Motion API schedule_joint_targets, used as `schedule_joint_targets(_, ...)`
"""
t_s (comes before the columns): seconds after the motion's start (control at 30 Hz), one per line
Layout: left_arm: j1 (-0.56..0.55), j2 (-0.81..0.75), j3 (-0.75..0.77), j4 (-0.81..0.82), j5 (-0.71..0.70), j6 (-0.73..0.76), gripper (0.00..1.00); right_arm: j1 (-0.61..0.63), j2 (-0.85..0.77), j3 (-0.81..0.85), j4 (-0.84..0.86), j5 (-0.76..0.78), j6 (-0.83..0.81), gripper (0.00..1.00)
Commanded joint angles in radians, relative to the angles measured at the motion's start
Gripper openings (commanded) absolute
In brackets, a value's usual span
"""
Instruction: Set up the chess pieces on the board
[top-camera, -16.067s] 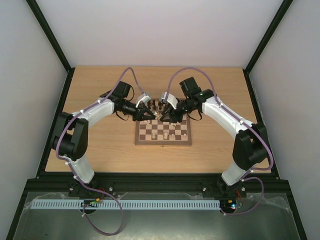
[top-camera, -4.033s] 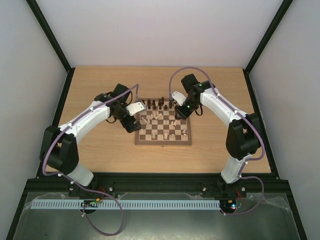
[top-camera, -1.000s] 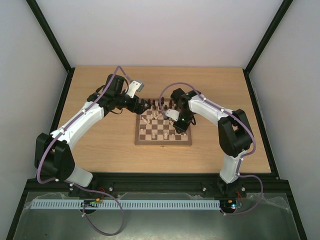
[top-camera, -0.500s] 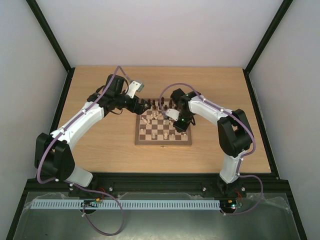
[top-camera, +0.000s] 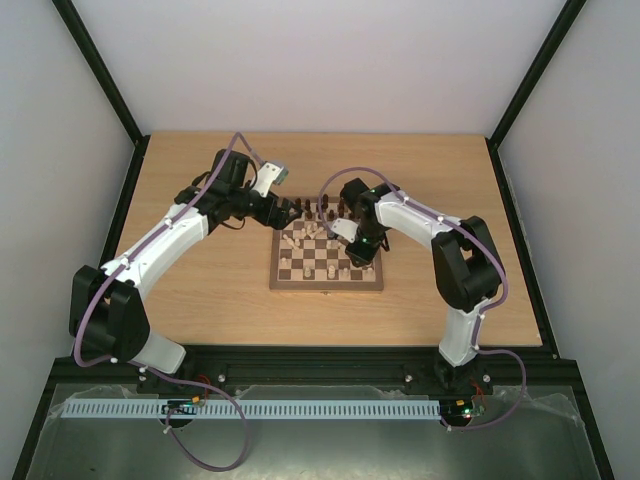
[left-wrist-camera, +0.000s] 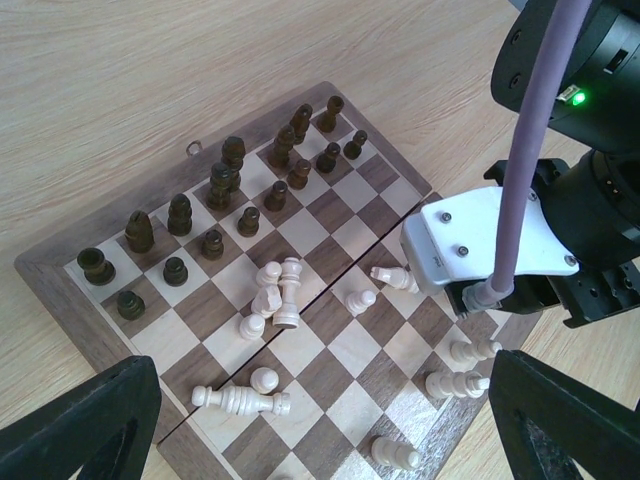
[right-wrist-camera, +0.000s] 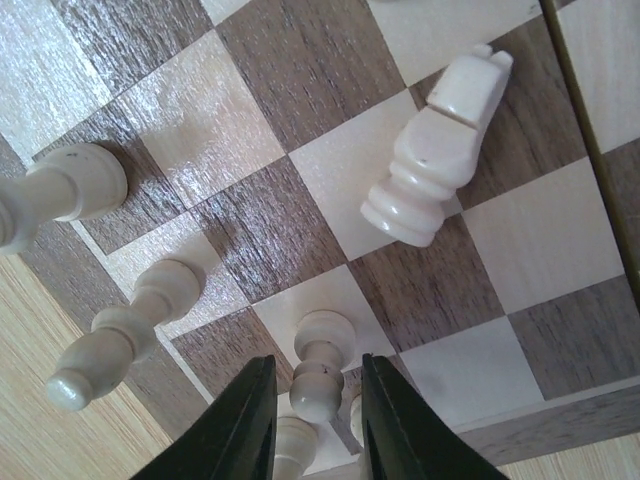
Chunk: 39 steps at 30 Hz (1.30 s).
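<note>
My right gripper (right-wrist-camera: 316, 375) sits barely open astride a cream pawn (right-wrist-camera: 322, 340), not yet pinching, I reckon. Next I close gently and lift straight up. Meanwhile my left gripper (left-wrist-camera: 320, 400) gapes wide, empty.

Light wooden table (top-camera: 200, 290), white walls (top-camera: 320, 60), black frame (top-camera: 97, 70)
</note>
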<state>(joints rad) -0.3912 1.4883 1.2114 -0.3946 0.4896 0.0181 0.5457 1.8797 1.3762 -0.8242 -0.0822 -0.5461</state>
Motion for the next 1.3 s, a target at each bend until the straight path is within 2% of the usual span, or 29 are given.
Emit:
schedule_joint_targets(0.0, 0.008, -0.008, -0.006, 0.01, 0.005, -0.001, 0.93, 0.005, 0.01, 0.02, -0.042, -0.003, 0.018, 0.28)
schedule_joint_targets(0.13, 0.007, -0.014, -0.01, 0.006, 0.003, 0.002, 0.93, 0.005, 0.001, 0.089, -0.085, -0.027, 0.035, 0.32)
schedule_joint_targets(0.33, 0.009, -0.016, -0.015, -0.005, -0.011, 0.015, 0.94, 0.003, 0.061, 0.176, -0.094, -0.043, 0.092, 0.28)
schedule_joint_targets(0.5, 0.017, -0.027, -0.007, -0.011, -0.18, -0.015, 0.96, 0.003, 0.125, 0.202, -0.088, -0.08, 0.12, 0.29)
schedule_joint_targets(0.7, 0.082, -0.019, -0.005, 0.007, -0.235, -0.097, 0.99, 0.003, 0.16, 0.202, -0.069, -0.06, 0.132, 0.32)
schedule_joint_targets(1.1, 0.098, -0.041, -0.061, 0.019, -0.172, -0.104, 0.97, 0.003, 0.192, 0.184, -0.028, -0.034, 0.183, 0.27)
schedule_joint_targets(1.27, 0.104, -0.035, -0.053, 0.0, -0.152, -0.072, 0.94, 0.003, 0.192, 0.165, -0.021, -0.004, 0.192, 0.19)
